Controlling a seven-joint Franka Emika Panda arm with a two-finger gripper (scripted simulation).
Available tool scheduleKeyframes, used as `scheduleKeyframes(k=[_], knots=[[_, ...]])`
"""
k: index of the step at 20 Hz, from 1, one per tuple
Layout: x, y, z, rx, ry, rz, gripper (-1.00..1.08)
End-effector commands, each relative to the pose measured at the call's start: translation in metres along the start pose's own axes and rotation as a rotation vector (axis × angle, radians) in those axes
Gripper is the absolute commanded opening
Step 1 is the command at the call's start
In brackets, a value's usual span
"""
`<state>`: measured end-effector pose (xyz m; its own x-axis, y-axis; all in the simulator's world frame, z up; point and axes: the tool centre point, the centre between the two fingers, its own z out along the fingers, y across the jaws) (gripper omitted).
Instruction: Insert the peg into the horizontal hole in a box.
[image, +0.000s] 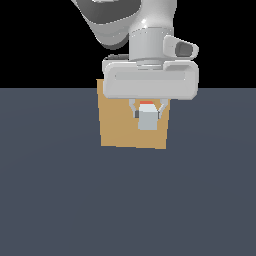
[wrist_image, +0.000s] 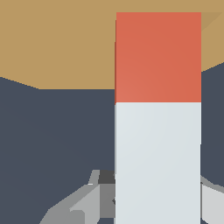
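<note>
The tan-orange box (image: 117, 125) stands on the dark floor behind my hand. My gripper (image: 147, 114) is shut on the peg (image: 146, 119), whose white end faces the exterior camera with a sliver of red-orange above it. In the wrist view the peg (wrist_image: 157, 118) runs away from the camera, white half near, red-orange half far, its red tip inside the box's hole. The hole is hidden behind the peg and gripper. One finger (wrist_image: 94, 199) shows on each side of the white half.
The dark grey floor (image: 60, 200) spreads all around the box. The arm's wide white hand body (image: 150, 80) covers the box's upper edge in the exterior view.
</note>
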<state>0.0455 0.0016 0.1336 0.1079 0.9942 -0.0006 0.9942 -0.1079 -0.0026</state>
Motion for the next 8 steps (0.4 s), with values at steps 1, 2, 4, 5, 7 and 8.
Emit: scheduleKeyframes(k=[1,2,4,5,7,8], knots=[[0.018,0.001,-0.002,-0.004,0.000,0.001,-1.00],[0.023,0.001,-0.002,-0.004,0.000,0.001,-1.00],[0.031,0.002,-0.002,-0.004,0.000,0.001,-1.00],[0.033,0.002,-0.002,-0.004,0.000,0.001,-1.00],[0.036,0.003,-0.002,-0.004,0.000,0.001,-1.00],[0.036,0.003,-0.002,-0.004,0.000,0.001,-1.00]])
